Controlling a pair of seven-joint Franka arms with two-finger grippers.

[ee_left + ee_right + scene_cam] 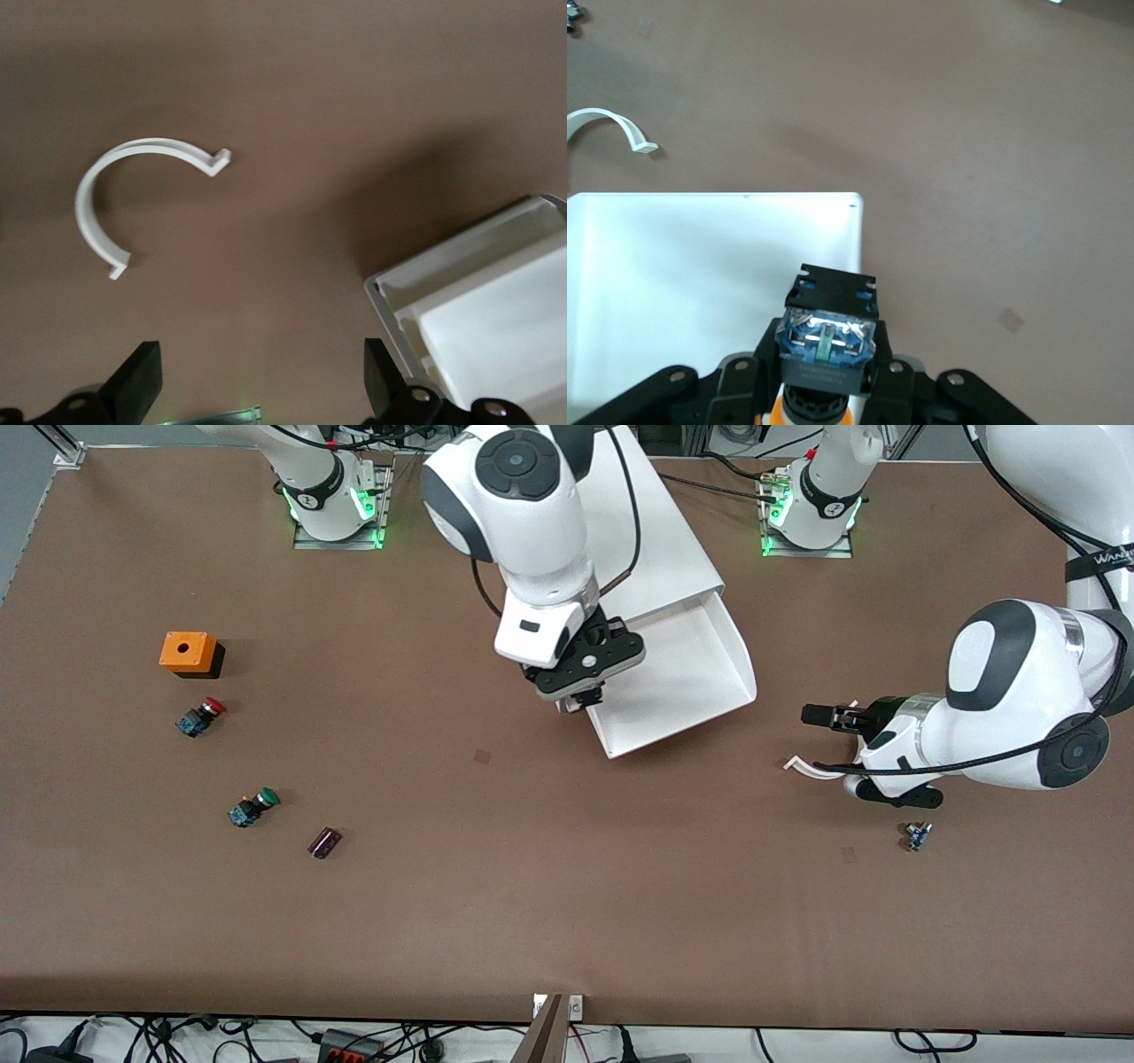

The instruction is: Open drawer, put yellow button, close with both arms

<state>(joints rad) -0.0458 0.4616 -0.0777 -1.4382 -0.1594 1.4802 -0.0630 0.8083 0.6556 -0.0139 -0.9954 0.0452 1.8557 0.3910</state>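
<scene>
The uppermost drawer (700, 682) stands pulled out of the white cabinet (651, 549). My right gripper (578, 691) hangs over the drawer's corner toward the right arm's end. It is shut on the yellow button (828, 332), whose black-and-blue body points away from the wrist and whose orange cap sits between the fingers. Under the button, the right wrist view shows the drawer's white floor (673, 283) and its corner. My left gripper (846, 751) is open and empty, high over the table beside the drawer, toward the left arm's end. In the left wrist view (261, 385) its fingers stand wide apart.
A white curved plastic piece (811, 768) lies under the left gripper, also in the left wrist view (115, 186). A small blue part (918, 835) lies nearer the camera. An orange box (188, 653), red button (200, 716), green button (252, 808) and dark block (324, 842) lie toward the right arm's end.
</scene>
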